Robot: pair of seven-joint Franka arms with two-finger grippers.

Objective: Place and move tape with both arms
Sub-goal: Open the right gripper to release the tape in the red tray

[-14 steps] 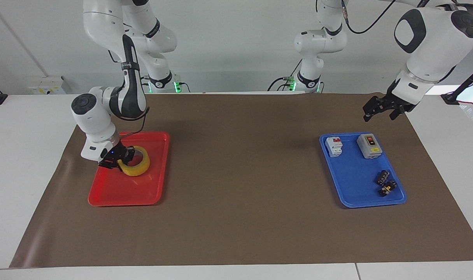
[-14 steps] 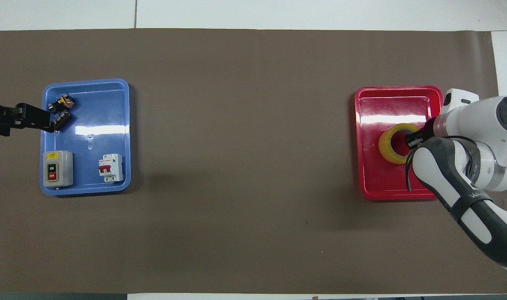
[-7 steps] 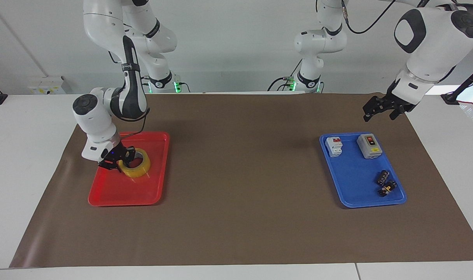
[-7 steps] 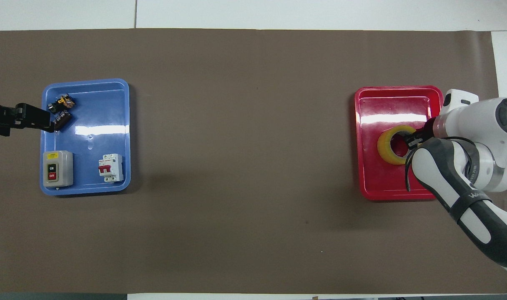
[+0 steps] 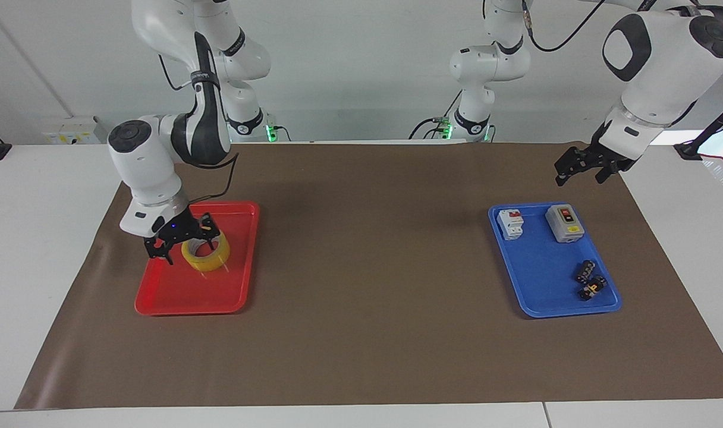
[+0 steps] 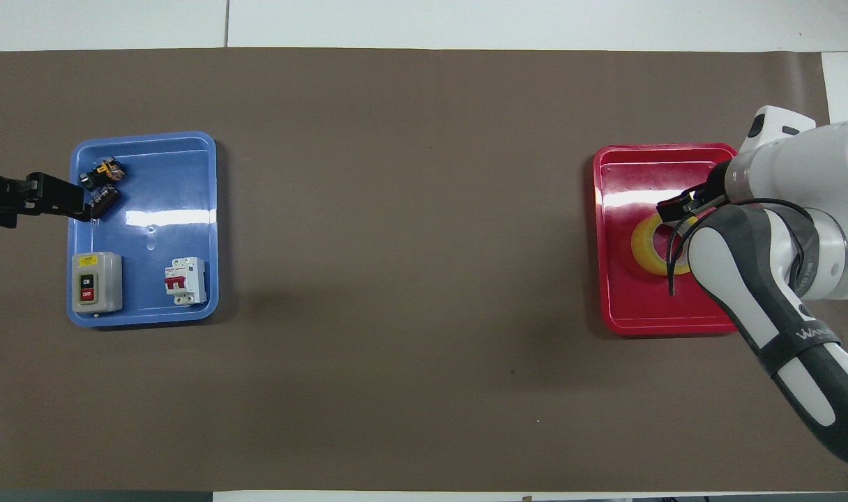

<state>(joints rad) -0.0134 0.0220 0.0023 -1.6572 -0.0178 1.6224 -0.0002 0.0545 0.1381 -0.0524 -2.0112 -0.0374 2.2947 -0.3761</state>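
The tape (image 5: 207,255) is a yellow ring lying flat in the red tray (image 5: 177,297), at the right arm's end of the table. My right gripper (image 5: 183,241) hangs just above the roll, fingers spread open and holding nothing. From overhead the right arm covers part of the tape (image 6: 644,244), and the right gripper (image 6: 678,209) shows over the red tray (image 6: 626,314). My left gripper (image 5: 580,175) waits open in the air at the left arm's end, beside the blue tray (image 5: 546,297). Overhead, the left gripper (image 6: 75,203) overlaps the edge of the blue tray (image 6: 152,293).
The blue tray holds a grey on-off switch box (image 5: 565,223), a white circuit breaker (image 5: 510,224) and small black connector pieces (image 5: 588,279). A brown mat (image 5: 367,267) covers the table. The bases of my own two white arms (image 5: 474,89), with green lights, stand at my end of the table.
My right gripper has opened, let go of the tape and lifted a little. The roll, held tilted before, now lies flat in the red tray. The left arm has not moved.
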